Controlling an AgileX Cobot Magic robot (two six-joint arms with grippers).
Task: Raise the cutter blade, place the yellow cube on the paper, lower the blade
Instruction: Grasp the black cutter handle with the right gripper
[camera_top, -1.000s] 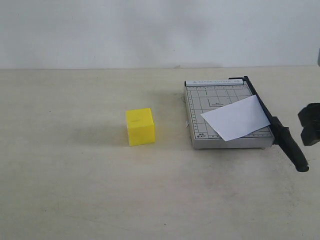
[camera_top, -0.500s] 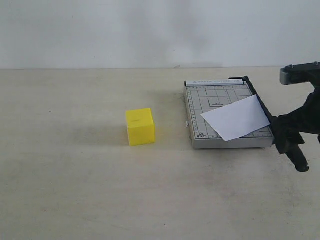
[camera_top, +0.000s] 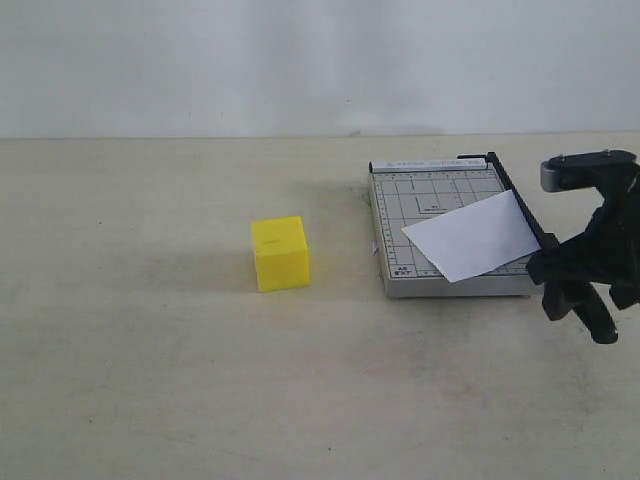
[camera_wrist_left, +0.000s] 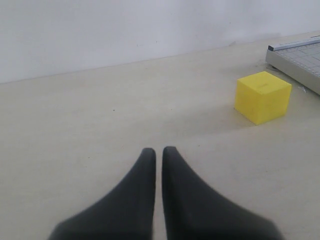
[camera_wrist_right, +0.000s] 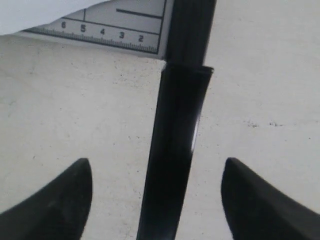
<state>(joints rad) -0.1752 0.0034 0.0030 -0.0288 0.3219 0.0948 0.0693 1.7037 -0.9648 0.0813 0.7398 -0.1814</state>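
Observation:
The grey gridded cutter board lies right of centre with the white paper slanted across it. The black cutter blade rests lowered along the board's right edge. Its thick handle runs between the spread fingers of my right gripper, which is open and straddles it without touching. In the exterior view that right gripper hangs over the handle end. The yellow cube sits on the table left of the board, also seen as the yellow cube. My left gripper is shut and empty, well short of the cube.
The pale table stretches left and in front of the cube. A white wall stands behind the table's back edge. A corner of the cutter board shows beyond the cube in the left wrist view.
My right arm has come in from the right edge and dropped down over the blade handle. Cube, paper and blade have not moved.

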